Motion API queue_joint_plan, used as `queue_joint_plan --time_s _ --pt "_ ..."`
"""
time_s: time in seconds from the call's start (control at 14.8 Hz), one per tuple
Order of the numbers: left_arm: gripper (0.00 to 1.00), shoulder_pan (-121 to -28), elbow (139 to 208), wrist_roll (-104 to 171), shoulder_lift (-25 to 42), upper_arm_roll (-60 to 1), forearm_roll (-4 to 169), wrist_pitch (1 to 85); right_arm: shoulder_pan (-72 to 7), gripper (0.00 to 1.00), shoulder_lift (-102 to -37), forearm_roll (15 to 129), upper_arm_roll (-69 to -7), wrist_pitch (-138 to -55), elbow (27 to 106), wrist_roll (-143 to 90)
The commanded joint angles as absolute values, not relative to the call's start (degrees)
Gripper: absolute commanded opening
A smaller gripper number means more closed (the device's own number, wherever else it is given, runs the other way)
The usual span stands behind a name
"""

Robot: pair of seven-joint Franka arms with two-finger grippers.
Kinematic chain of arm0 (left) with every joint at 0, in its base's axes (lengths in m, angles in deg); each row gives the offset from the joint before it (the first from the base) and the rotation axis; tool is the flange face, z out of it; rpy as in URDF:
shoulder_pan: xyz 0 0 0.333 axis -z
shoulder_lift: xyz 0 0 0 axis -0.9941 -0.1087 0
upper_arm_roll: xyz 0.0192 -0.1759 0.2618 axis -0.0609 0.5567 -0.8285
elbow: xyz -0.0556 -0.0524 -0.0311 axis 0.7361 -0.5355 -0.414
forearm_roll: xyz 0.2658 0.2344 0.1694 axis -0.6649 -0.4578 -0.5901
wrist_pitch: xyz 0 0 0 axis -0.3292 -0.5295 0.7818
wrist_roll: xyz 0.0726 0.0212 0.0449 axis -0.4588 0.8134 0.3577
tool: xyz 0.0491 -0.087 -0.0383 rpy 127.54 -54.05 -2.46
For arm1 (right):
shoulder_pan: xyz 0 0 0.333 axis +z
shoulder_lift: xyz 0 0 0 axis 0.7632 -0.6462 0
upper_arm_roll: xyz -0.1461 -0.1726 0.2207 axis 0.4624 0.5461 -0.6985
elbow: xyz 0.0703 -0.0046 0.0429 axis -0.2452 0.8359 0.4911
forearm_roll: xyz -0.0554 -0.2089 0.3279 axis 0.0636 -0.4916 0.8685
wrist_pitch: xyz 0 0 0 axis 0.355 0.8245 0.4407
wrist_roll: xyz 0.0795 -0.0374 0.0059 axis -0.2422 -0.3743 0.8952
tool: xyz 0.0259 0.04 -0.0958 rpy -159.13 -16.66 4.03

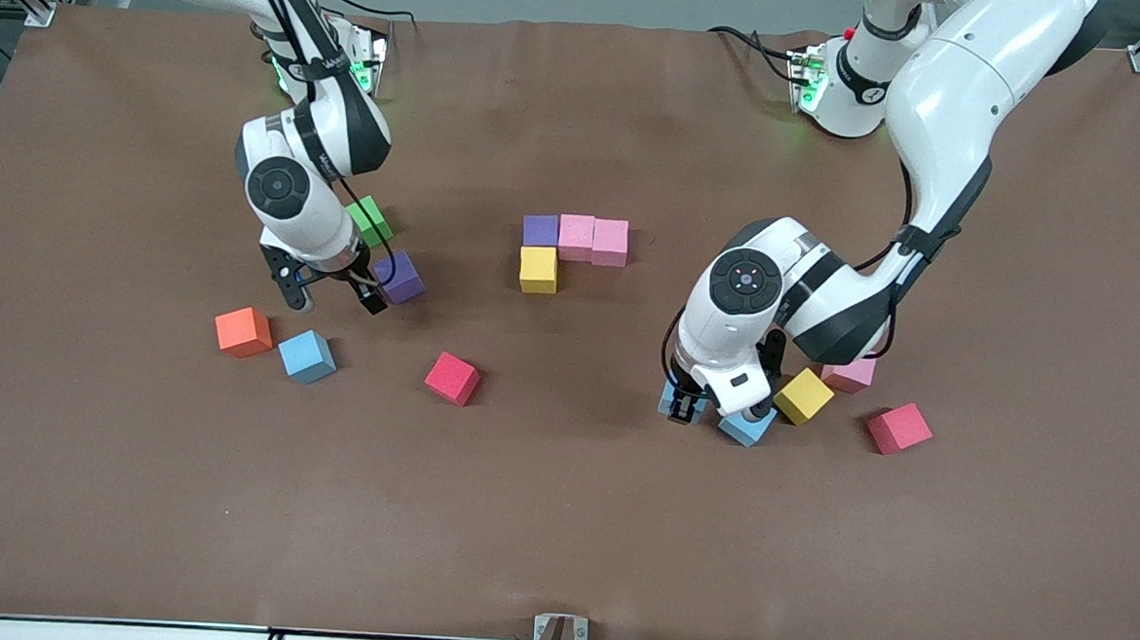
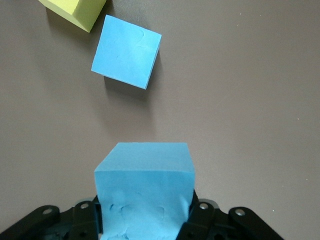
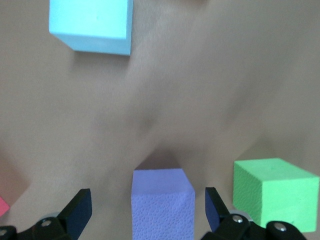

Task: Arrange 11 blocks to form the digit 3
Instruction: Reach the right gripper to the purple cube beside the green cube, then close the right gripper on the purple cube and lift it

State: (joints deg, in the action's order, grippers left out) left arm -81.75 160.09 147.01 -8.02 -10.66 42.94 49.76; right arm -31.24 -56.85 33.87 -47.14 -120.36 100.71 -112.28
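Near the camera, the left gripper (image 1: pixel 684 407) clamps one light blue block (image 2: pixel 143 197); two more blue, two red lie loose. Ten o'clock of them, the right gripper (image 1: pixel 334 297) gapes above a purple block (image 1: pixel 400 277).

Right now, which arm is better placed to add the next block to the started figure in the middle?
Probably the left. The left gripper is shut on a light blue block, ready to carry. The right gripper is open, its fingers still above a purple block, nothing gripped yet.
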Motion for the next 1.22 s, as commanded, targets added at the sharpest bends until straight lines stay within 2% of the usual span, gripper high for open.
queue_joint_plan --time_s 0.0,0.27,0.54,0.74,1.15 --pt "0.56 -81.3 159.15 147.35 -8.13 -10.83 43.45 49.48 -29.36 1.0 -54.66 33.13 -47.21 -123.81 104.77 -116.13" --pt "0.56 -81.39 159.15 147.26 -8.3 -10.83 43.27 49.48 -28.48 1.0 -54.83 33.13 -47.21 -128.47 108.37 -116.31" --pt "0.56 -81.3 159.15 147.26 -8.39 -10.92 43.27 49.48 -27.51 1.0 -55.97 33.13 -47.21 -128.83 108.64 -116.31" --pt "0.56 -81.3 159.23 147.26 -8.48 -10.83 43.27 49.48 -27.33 0.95 -56.24 33.13 -47.21 -128.83 108.55 -116.31" --pt "0.56 -81.39 159.15 146.91 -8.74 -10.92 43.27 49.48 -27.33 0.92 -57.46 33.13 -47.21 -131.47 108.46 -116.31"
